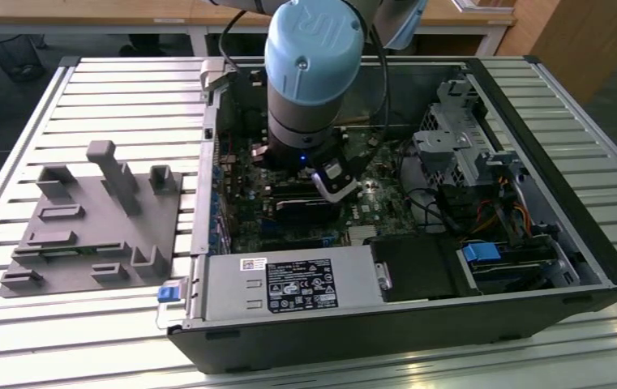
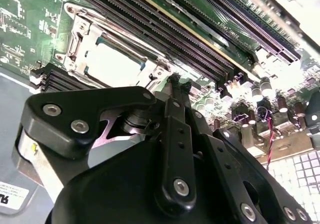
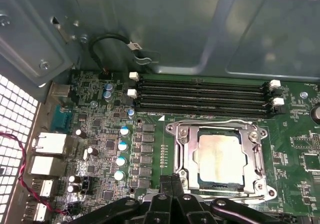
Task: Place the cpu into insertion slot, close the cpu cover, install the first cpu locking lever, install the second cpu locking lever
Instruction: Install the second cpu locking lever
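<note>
The gripper (image 3: 171,180), fingers pressed together and holding nothing, hangs just beside the insertion slot (image 3: 182,156) on the green motherboard (image 3: 105,149), where the cpu cover (image 3: 252,156) lies closed around the seated cpu (image 3: 220,156).

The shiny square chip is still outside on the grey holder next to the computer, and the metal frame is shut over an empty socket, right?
Not quite: the pale silver-beige square cpu already sits in the black socket, under the closed silvery metal frame cover, as the first wrist view shows.
</note>
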Robot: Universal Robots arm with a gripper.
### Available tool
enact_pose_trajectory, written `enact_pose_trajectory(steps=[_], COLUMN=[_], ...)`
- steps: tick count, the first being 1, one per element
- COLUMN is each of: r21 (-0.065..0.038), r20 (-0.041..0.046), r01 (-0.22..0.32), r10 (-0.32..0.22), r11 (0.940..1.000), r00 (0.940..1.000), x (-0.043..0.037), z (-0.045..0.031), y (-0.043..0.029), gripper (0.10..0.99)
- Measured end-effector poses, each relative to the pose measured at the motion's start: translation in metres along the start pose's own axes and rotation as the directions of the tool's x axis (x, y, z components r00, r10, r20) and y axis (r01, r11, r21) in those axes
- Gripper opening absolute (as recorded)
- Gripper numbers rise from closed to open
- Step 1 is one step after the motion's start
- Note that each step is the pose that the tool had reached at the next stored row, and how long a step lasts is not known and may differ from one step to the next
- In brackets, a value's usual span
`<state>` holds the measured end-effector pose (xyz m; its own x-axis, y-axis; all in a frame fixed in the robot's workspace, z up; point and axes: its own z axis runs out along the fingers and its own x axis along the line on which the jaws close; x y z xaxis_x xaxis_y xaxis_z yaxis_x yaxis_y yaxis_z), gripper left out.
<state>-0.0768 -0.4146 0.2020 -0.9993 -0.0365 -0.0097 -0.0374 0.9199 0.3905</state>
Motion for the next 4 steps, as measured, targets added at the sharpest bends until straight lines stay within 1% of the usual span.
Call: enact_pose_trajectory(steps=[4], r21=[0.000], r20=[0.0002], r01=[0.000], r10=[0.000], r11=[1.0000], r00=[1.0000], x=[0.0000], z=[-0.0005], y=[0.0003], gripper=[0.106])
